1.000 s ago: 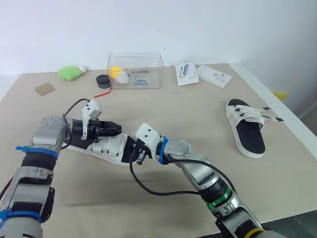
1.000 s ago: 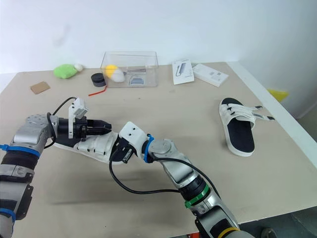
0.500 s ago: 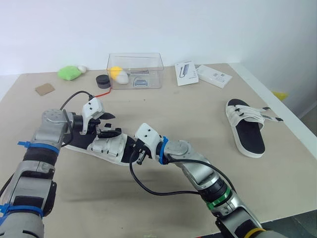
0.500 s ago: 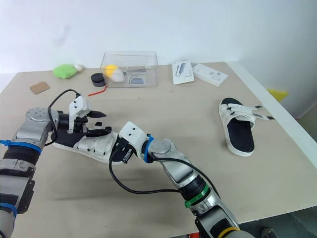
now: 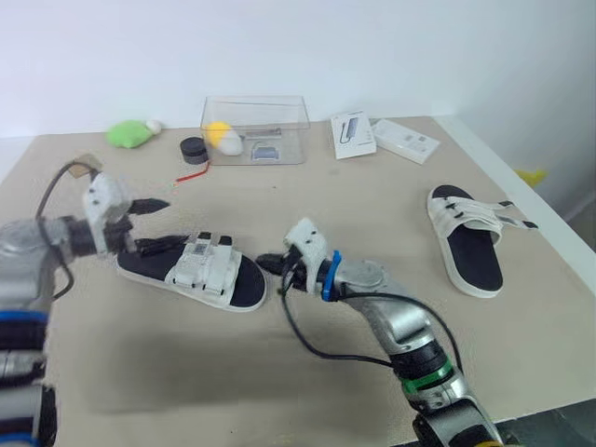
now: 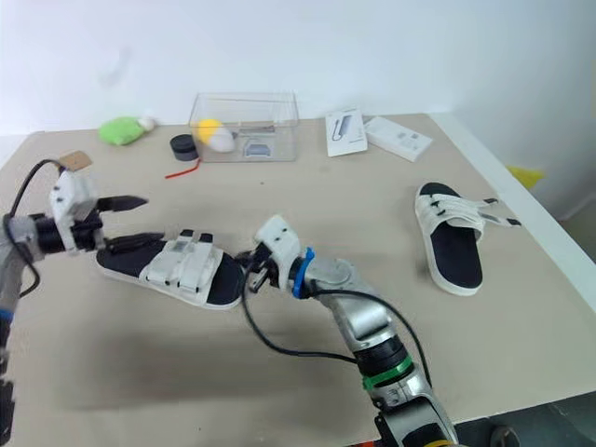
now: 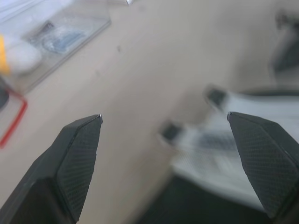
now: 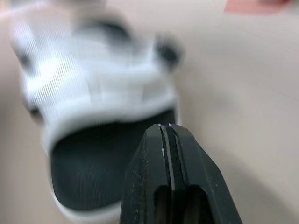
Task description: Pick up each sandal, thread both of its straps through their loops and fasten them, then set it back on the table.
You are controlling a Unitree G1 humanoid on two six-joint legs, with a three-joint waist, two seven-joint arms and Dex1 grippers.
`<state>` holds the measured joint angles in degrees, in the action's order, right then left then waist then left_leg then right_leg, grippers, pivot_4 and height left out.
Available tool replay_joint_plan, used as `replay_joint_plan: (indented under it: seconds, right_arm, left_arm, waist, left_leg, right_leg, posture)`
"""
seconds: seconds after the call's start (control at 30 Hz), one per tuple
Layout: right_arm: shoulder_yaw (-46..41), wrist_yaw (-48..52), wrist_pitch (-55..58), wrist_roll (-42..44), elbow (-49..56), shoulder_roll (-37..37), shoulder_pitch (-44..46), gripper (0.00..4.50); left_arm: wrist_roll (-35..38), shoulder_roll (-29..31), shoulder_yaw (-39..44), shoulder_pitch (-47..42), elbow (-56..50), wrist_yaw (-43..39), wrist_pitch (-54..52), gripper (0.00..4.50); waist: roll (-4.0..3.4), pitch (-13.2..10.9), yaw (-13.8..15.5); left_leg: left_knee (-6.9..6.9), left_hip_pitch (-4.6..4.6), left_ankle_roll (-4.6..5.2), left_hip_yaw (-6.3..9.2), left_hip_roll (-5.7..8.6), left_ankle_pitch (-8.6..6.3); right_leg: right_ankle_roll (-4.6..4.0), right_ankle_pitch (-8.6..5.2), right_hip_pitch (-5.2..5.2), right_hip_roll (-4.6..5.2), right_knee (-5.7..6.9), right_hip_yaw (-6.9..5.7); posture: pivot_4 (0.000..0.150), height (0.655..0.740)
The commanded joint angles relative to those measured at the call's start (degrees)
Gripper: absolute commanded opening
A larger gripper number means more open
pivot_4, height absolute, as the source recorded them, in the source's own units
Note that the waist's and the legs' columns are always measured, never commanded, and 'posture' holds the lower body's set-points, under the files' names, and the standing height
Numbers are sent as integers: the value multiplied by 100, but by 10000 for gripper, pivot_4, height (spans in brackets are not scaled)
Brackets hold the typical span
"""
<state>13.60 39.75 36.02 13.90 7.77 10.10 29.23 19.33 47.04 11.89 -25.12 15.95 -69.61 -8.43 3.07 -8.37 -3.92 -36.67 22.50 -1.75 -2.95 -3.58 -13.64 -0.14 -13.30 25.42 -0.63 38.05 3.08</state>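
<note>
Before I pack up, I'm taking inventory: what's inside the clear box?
Inside the box: a yellow thing, a white thing beside it, and a small grey item. The white one covers part of the yellow one.

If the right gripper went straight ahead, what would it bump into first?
Most likely the near sandal: the right gripper, fingers shut, points at its nearest end, just ahead.

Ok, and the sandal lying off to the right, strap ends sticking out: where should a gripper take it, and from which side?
Probably the strap-free near end of the right-hand sandal, pinching its sole edge from the robot's side. It lies flat, sole down, and its straps cross the far half and trail off rightward.
</note>
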Motion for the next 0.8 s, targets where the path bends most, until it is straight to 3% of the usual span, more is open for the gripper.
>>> replay_joint_plan:
  seconds: [0.03,0.13,0.23,0.27,0.4,0.7,0.73,0.8]
  right_arm:
    - [-513,384,-129,643,338,109,244,12743]
    - [-667,796,-179,969,480,370,387,26163]
    - [-765,1080,-95,1276,635,636,499,41513]
    - [-808,1195,-3,1426,715,761,537,44524]
    - [-896,1477,410,1893,1052,1249,633,44524]
    - [-1014,1301,740,2316,1356,1596,885,44524]
    - [-1037,1272,739,2328,1347,1626,915,45000]
    - [-1068,1207,728,2334,1336,1656,938,45000]
  left_arm:
    - [-818,270,248,385,-142,673,1780,45000]
    - [-1654,468,60,764,322,1111,3578,45000]
    - [-2032,476,-49,815,699,1533,4658,45000]
    - [-2094,435,-103,781,783,1645,4884,45000]
    - [-2104,127,-445,529,789,1906,5176,45000]
    - [-2106,-162,-1226,158,852,1832,5511,45000]
    - [-2077,-157,-1294,158,852,1795,5505,39611]
    - [-1974,-146,-1353,163,827,1749,5412,33485]
  waist:
    - [5,-3,30]
    - [1,-5,81]
    - [-11,-13,135]
    - [-11,-13,139]
    - [-15,-15,169]
    - [-21,-19,134]
    - [-21,-18,134]
    - [-21,-18,136]
  left_leg:
    - [-3,0,0,-1,0,0]
    - [-2,-4,0,-4,3,0]
    - [0,-10,1,-10,0,0]
    - [0,-8,2,-8,1,1]
    - [-2,-6,3,-8,-1,2]
    - [-5,-6,3,-10,1,1]
    - [-5,-6,3,-9,1,1]
    - [-5,-6,3,-8,1,1]
  right_leg:
    - [-1,0,-1,0,0,-2]
    - [-5,3,-1,-3,-1,-2]
    - [-12,3,-1,-3,0,-1]
    - [-14,4,-1,-3,0,-5]
    - [-12,5,-3,1,0,-8]
    - [-9,6,-3,-10,1,-4]
    - [-9,6,-3,-10,2,-4]
    - [-9,6,-4,-10,2,-6]
  posture:
    - [1500,7400]
    - [1500,7400]
    - [1500,7400]
    - [1500,7400]
    - [1500,7400]
    - [1500,7400]
    - [1500,7400]
    - [1500,7400]
